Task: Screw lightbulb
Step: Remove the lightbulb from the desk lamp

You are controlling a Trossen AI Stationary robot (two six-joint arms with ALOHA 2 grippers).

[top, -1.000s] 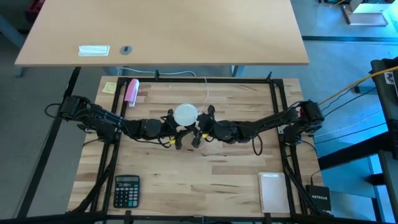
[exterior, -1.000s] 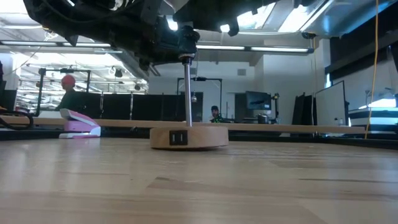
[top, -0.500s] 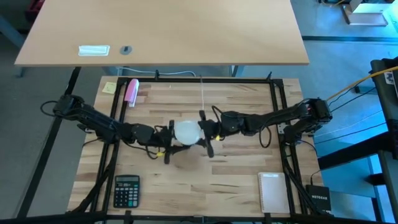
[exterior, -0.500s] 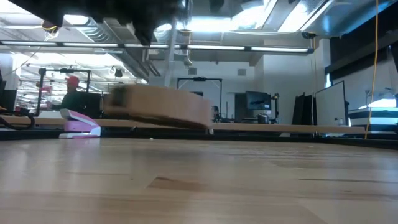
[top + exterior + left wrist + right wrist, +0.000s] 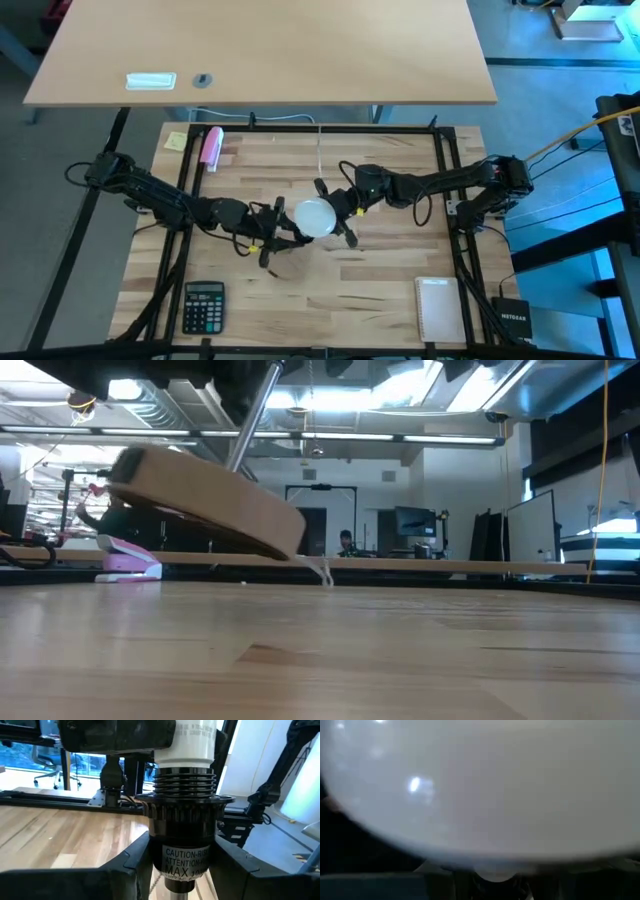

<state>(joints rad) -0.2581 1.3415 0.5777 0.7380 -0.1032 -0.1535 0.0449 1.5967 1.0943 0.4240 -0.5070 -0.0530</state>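
The white lightbulb (image 5: 316, 218) hangs above the table's middle, between my two grippers. Its ribbed screw base (image 5: 184, 781) sits at the mouth of the lamp's black socket (image 5: 183, 840). Below the socket a metal rod (image 5: 250, 410) leads to the round wooden base (image 5: 205, 500), which hangs tilted above the table. My left gripper (image 5: 283, 232) is shut on the socket. My right gripper (image 5: 338, 213) is shut on the bulb, whose globe (image 5: 480, 785) fills the right wrist view. My left gripper pinches the black socket's lower body (image 5: 150, 851) between its two fingers (image 5: 120, 870), one on each side. The fingers come level from the table's left and lie across the socket. The lamp hangs tilted in this hold, its wooden base clear of the table. My right gripper holds the bulb's white globe (image 5: 322, 216) from the table's right, fingers about level. The globe itself hides the place of contact in the right wrist view. The bulb is off the table, its screw base in the socket's mouth.
A white cord (image 5: 319, 150) runs from the lamp toward the far edge. A pink stapler (image 5: 211, 146) and a yellow note (image 5: 176, 140) lie far left, a calculator (image 5: 203, 306) near left, a white pad (image 5: 438, 308) near right. A person (image 5: 345, 543) shows in the room behind.
The lamp stood upright with its wooden base on the table; it is now lifted clear and tilted, the base swung up and aside. Both grippers have risen and gone toward the table's near edge with bulb and socket, tipping up from pointing downward.
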